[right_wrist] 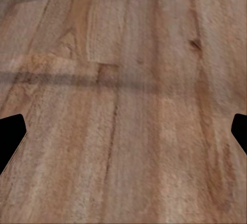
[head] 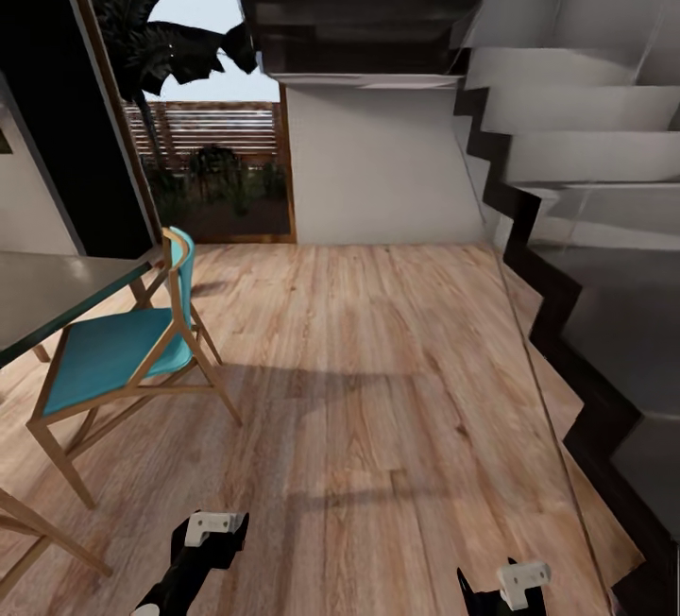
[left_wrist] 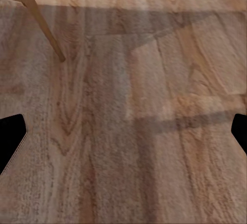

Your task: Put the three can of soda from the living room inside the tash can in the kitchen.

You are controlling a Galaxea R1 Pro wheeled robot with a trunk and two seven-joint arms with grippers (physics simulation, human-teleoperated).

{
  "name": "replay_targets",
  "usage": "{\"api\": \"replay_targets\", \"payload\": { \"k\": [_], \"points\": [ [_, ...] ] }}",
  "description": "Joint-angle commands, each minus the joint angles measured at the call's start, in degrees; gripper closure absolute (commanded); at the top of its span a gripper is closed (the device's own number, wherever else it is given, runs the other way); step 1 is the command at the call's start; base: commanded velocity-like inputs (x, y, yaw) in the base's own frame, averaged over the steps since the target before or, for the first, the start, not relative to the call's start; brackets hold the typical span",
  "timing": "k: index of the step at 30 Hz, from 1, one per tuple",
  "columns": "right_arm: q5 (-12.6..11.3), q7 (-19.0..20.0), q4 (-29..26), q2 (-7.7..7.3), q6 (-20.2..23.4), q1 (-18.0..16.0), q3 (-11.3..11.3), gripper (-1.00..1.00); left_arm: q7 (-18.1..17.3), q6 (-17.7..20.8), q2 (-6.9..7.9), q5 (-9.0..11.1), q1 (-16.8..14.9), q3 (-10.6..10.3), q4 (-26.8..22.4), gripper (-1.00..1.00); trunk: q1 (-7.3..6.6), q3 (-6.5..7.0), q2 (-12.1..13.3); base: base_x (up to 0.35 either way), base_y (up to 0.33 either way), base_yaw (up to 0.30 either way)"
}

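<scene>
1. The robot is in transit over a wood-plank floor [head: 378, 361], facing a glazed door [head: 217, 162] with plants outside; a staircase [head: 576, 153] rises on its right.
2. On its left stand a teal chair [head: 123, 356] and the edge of a dark table [head: 57, 295].
3. The left tool [left_wrist: 123, 136] has its fingers [left_wrist: 11, 136] wide apart with nothing between them — just floor and one chair leg [left_wrist: 43, 20] beyond.
4. The right tool [right_wrist: 123, 136] is likewise spread and empty over bare planks.
5. The soda cans and the bin are not in sight here, so where they lie cannot be told.
6. Judged step: travelling, most likely to fetch a can — nothing is carried.
7. The next move calls for steering the base clear of the chair and the stairs until the living room comes into sight.
</scene>
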Motion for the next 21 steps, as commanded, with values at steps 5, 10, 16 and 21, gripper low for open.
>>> {"api": "replay_targets", "payload": {
  "k": [5, 10, 16, 21],
  "points": [
    [0.0, 0.0, 0.0, 0.0, 0.0, 0.0, 0.0, -1.0, 0.07, -0.06, 0.0, 0.04, 0.02, -0.38, -0.14, -1.0, 0.0, -0.23, 0.0, 0.106, 0.0, 0.211],
    [0.0, 0.0, 0.0, 0.0, 0.0, 0.0, 0.0, -1.0, 0.2, -0.08, 0.0, 0.08, 0.0, -0.62, -0.18, -1.0, 0.66, -1.03, -1.2, 0.029, 0.0, 0.205],
    [0.0, 0.0, 0.0, 0.0, 0.0, 0.0, 0.0, -1.0, 0.27, -0.09, 0.0, 0.09, 0.02, -0.69, -0.26, -1.0, 1.98, -2.42, -3.61, 0.005, 0.0, 0.203],
    [0.0, 0.07, 0.0, 0.0, 0.0, 0.0, -0.02, -1.0, 0.23, -0.09, 0.0, 0.09, 0.02, -0.7, -0.27, -1.0, 3.08, -3.58, -5.61, 0.001, 0.0, 0.202]
  ]
}}
